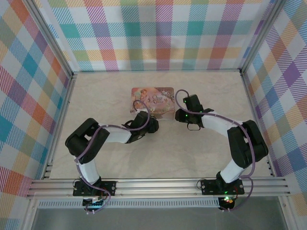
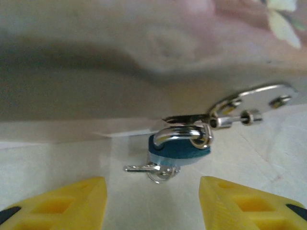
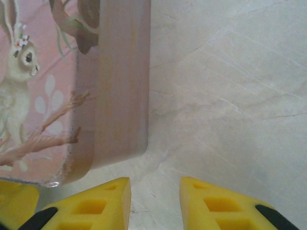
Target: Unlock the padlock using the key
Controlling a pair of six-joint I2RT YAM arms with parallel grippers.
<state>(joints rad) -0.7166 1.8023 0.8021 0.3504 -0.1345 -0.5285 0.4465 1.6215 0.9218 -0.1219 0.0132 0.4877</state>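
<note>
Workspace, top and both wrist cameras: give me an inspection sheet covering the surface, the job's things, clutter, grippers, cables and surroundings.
Surface: pale marbled table, no spills seen.
Job's things: blue padlock hangs by its shackle from the latch of the pink tin; the key lies at the padlock's near face, and I cannot tell whether it is inserted.
Clutter: nothing seen.
Grippers: left gripper is open, facing the padlock without touching it; right gripper is open and empty, beside the tin's corner.
Cables: purple cables loop along both arms, none snagged.
Surroundings: plaid walls, metal frame rail.
</note>
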